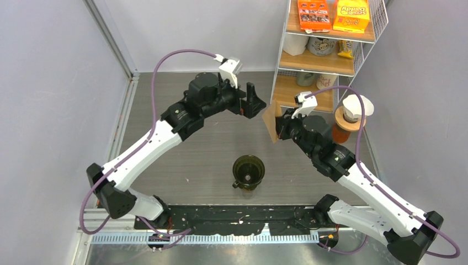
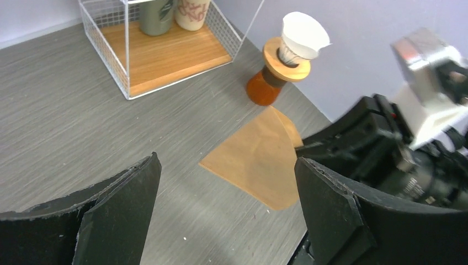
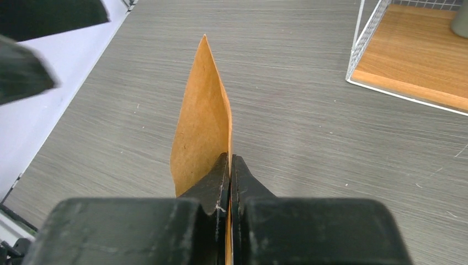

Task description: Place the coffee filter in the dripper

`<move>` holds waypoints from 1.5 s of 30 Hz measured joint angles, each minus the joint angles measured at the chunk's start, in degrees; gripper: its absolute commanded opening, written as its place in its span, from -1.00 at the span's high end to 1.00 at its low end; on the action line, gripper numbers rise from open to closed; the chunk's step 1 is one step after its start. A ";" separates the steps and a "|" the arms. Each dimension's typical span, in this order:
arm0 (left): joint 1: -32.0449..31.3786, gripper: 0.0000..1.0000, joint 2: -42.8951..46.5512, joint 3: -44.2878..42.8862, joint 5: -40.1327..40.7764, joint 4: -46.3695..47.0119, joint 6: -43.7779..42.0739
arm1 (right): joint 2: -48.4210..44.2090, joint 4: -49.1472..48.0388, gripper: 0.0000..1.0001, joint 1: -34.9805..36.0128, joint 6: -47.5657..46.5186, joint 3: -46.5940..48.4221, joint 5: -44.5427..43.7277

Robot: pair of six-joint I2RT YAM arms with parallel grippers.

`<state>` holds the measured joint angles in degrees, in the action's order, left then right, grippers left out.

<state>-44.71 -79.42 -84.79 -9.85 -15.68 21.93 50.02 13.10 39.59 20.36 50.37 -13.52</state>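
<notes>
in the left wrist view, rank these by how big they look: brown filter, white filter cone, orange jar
1. brown filter, largest, but also nearest the camera
2. white filter cone
3. orange jar, its top hidden under the wooden ring

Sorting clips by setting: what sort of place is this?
Probably a walled robot test cell staged as a coffee corner: white wire shelf with wooden boards, dark glass dripper on the grey table, brown paper coffee filter.
</notes>
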 measured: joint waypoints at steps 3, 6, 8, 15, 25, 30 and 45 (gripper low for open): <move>-0.94 -0.99 -4.20 -3.45 2.93 -2.38 0.39 | 0.13 -0.24 0.89 0.98 -0.92 0.00 -2.38; -2.34 -0.99 -6.73 -5.07 4.72 -4.22 0.39 | 0.92 -0.70 0.90 1.90 -1.68 0.02 -4.74; -3.34 -0.99 -7.87 -5.68 5.57 -5.25 0.39 | 1.90 -0.92 0.90 2.54 -2.08 0.33 -6.19; -5.03 -0.99 -8.37 -5.86 6.80 -6.01 0.48 | 4.44 -1.36 0.90 3.69 -2.67 1.29 -10.47; -5.46 -0.99 -8.94 -6.54 9.42 -6.03 1.68 | 4.74 -2.43 0.89 4.79 -2.71 1.92 -12.13; -6.82 -0.99 -9.92 -7.13 14.29 -6.03 1.90 | 5.55 -2.84 0.90 5.70 -2.69 1.95 -12.28; -7.72 -0.99 -10.10 -7.13 24.20 -8.09 1.57 | 5.86 -2.75 0.90 6.21 -2.62 2.60 -14.12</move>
<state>-52.42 -89.52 -91.92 14.35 -23.77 23.51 55.88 10.35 45.80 17.74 52.97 -27.64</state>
